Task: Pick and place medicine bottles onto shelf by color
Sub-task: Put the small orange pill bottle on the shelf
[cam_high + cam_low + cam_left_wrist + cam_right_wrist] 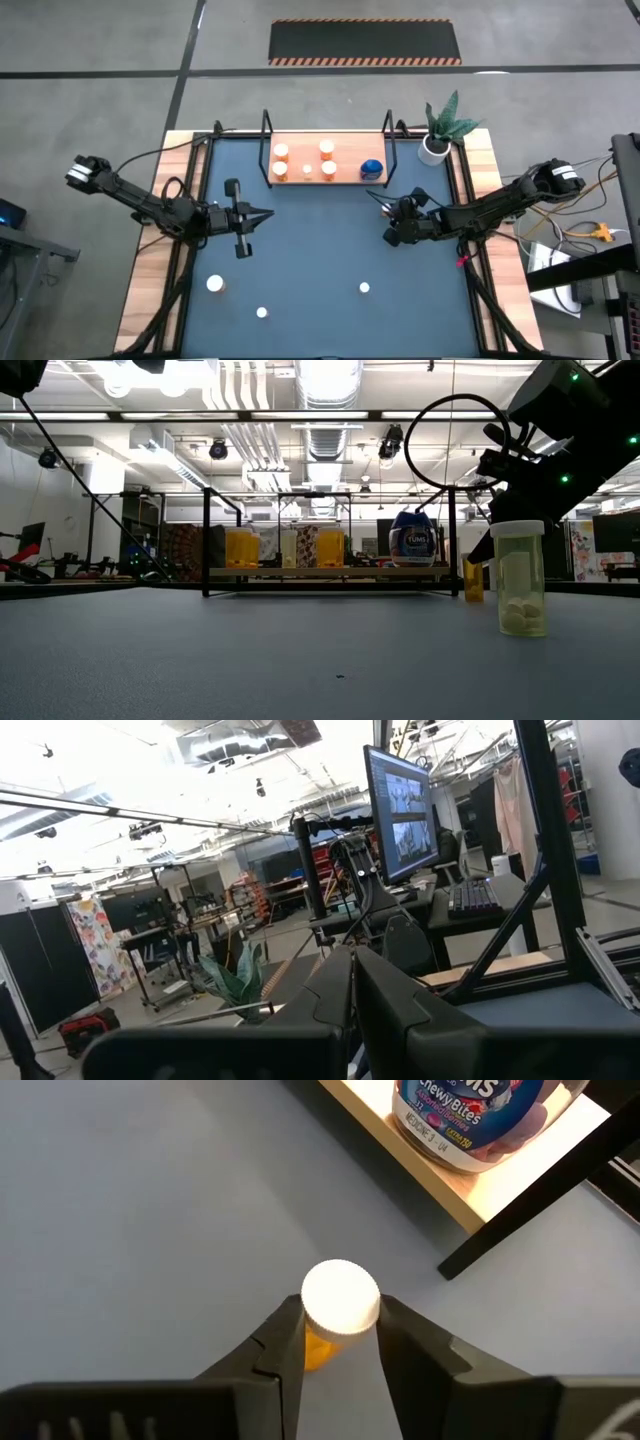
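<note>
While the left arm waits: its gripper (262, 215) sits shut and empty over the mat's left half, fingers pressed together in its own wrist view.
Right gripper (340, 1342): low over the mat (320, 250) just off the shelf's front right corner, fingers on both sides of a small orange bottle (335, 1312) with a white cap, right against the cap; whether they have it gripped yet I cannot tell.
Why there: the bottle stands upright on the mat, so coming down past the cap lets the fingers close on its round body squarely.
Shelf (330, 180): at the mat's far edge; four orange bottles (282, 152) grouped on its left and middle, the blue bottle (372, 168) alone at the right end, which looks like sorting by colour.
Still out: three white-capped bottles near the mat's front edge, one (215, 285) left, one (262, 313) nearer the middle, one (364, 288) right.
Likely step: closing on the orange bottle, judged for the orange group.
Risk: a pinch on the cap alone could tip it.
</note>
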You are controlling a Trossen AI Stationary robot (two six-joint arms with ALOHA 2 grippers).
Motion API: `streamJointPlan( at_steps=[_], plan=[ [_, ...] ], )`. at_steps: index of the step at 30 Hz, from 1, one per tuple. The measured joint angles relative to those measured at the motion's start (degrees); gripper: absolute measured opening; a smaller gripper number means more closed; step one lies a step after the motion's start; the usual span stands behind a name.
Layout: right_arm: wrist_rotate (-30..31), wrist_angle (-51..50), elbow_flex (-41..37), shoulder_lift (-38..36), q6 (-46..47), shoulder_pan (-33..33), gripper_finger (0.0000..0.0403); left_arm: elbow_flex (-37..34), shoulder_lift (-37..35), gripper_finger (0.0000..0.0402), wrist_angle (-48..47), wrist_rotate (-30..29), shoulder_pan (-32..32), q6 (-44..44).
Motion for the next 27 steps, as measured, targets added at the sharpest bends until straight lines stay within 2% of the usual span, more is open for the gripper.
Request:
streamJointPlan(
  at_steps=[6, 9, 15, 27],
  plan=[
    [-0.23, -0.20, 0.16, -0.31, 0.28, 0.00, 0.0113, 0.02, 0.00, 0.0000, 0.00, -0.02, 0.00, 1.18],
    [-3.42, -0.55, 2.20, -0.46, -0.33, 0.00, 0.0110, 0.00, 0.09, 0.0000, 0.00, -0.01, 0.00, 1.18],
    [-8.91, -2.46, 9.61, -0.17, -2.97, 0.15, 0.0101, 0.00, 0.02, 0.0000, 0.03, -0.02, 0.00, 1.14],
    [-9.15, -3.91, 26.53, 1.93, -13.32, 1.90, 0.0102, -0.02, -0.88, 0.0000, -1.50, -0.04, -0.07, 1.05]
  ],
)
